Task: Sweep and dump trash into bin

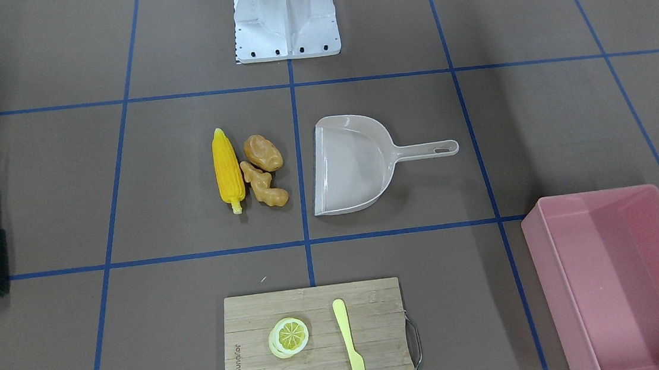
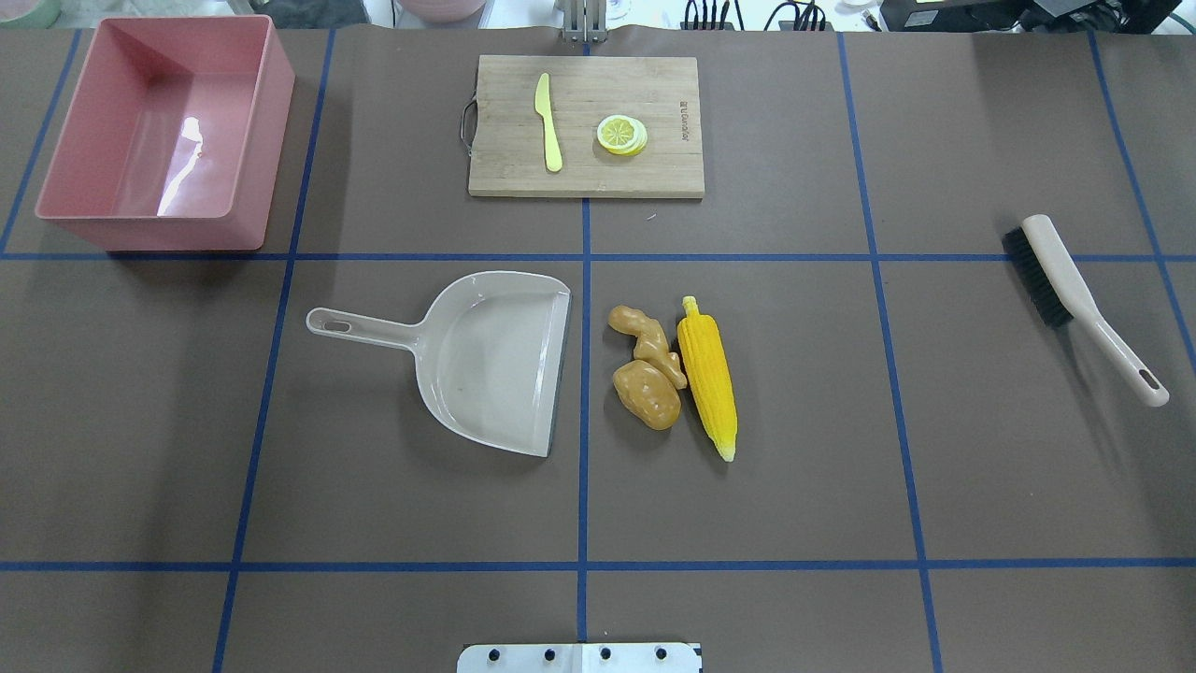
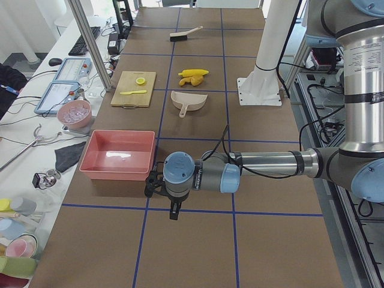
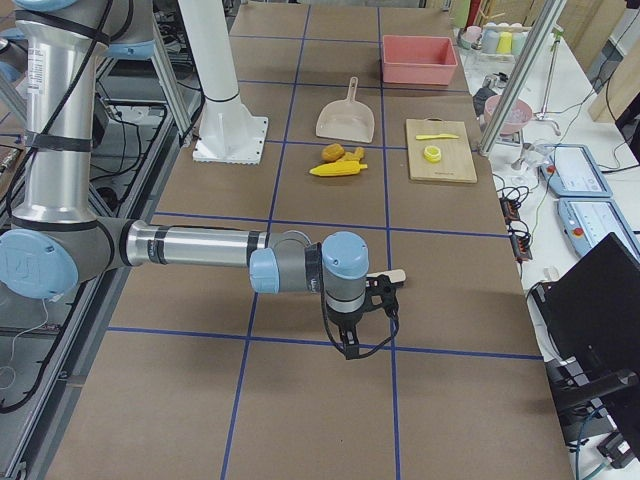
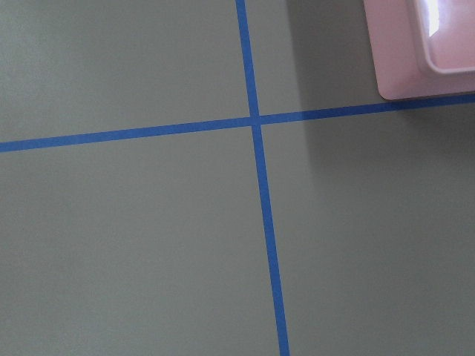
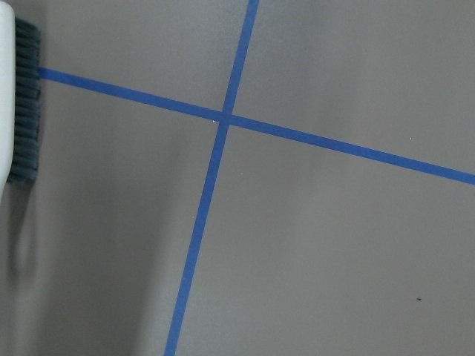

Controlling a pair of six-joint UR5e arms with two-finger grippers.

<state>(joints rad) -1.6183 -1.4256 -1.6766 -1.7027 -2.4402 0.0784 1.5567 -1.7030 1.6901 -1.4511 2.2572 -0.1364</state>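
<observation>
Left wrist-mounted view cuts off the bin (image 5: pixel 393 59).

bin (image 1: pixel 551 273): cut by right edge | brush (image 6: pixel 22 104): mostly cropped left

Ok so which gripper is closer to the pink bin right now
Left. The left gripper hangs beside a corner of the pink bin. The right gripper is at the table's opposite end, by the brush, far from the bin.
</observation>
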